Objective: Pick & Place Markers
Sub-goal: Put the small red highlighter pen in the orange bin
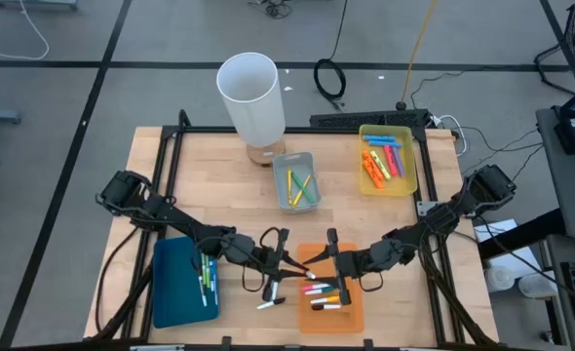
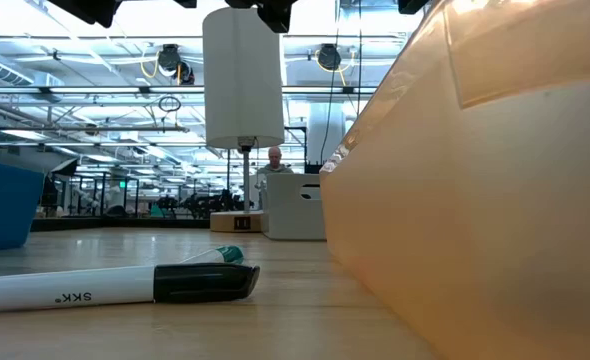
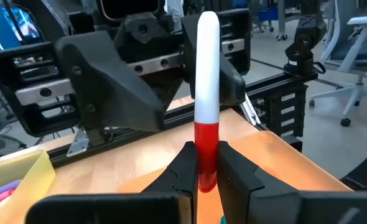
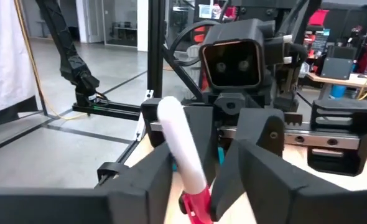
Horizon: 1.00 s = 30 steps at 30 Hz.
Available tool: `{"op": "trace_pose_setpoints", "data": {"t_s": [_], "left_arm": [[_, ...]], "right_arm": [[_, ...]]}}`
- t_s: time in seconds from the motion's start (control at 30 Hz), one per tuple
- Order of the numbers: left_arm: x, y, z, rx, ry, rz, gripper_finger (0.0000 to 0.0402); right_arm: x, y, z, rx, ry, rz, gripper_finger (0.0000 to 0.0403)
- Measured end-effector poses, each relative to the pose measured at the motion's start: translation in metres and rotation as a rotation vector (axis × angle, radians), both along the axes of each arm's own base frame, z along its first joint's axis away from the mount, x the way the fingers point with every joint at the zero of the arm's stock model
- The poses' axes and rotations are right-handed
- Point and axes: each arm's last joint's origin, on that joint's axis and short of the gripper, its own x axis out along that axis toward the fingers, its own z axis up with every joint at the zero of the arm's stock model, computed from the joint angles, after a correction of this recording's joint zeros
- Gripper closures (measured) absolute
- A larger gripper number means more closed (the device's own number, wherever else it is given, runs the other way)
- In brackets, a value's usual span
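Over the orange tray (image 1: 307, 255) at the table's (image 1: 210, 175) front edge both grippers meet, tips facing each other; left gripper (image 3: 203, 163) is clamped on the red cap of a white marker (image 3: 207, 81), which stands straight up between its fingers (image 3: 182, 167); right gripper (image 4: 196, 180) sits just opposite w/ the same marker between its fingers (image 4: 143, 171), which stand a bit apart around it; can't tell if they touch it. Several markers (image 1: 325, 297) lie in the orange tray's near end, a couple more (image 1: 271, 302) on bare wood just beside it, incl. a white one w/ black cap (image 2: 115, 284) seen close in the low view; green ones (image 1: 208, 275) in the blue tray (image 1: 175, 292) at front left; yellow and green in the grey tray (image 1: 286, 161) mid-table; orange, pink, blue in the yellow tray (image 1: 404, 132) at back right; tall white cylinder (image 1: 251, 96) stands at the back edge near the grey tray.
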Motion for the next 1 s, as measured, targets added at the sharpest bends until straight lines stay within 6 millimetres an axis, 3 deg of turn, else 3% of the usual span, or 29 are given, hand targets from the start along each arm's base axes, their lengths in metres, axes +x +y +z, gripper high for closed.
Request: {"op": "trace_pose_setpoints", "data": {"t_s": [0.27, 0.63, 0.77, 1.0], "left_arm": [[0.002, 0.006, 0.001, -0.028, 0.000, 0.035, 0.0342], [-0.007, -0.003, 0.000, -0.103, 0.127, -0.022, 0.0316], [-0.019, -0.003, 0.002, 0.006, 0.237, -0.028, 0.0315], [-0.030, 0.001, 0.021, 0.004, 0.238, -0.005, 0.0315]], "right_arm": [[0.005, -0.008, 0.000, -0.005, 0.004, 0.091, 0.0374], [-0.010, 0.001, 0.013, -0.023, 0.000, 0.060, 0.0375], [-0.021, 0.006, 0.016, 0.101, 0.100, 0.208, 0.0375], [-0.030, 0.030, -0.015, 0.138, 0.329, 0.277, 0.0375]]}}
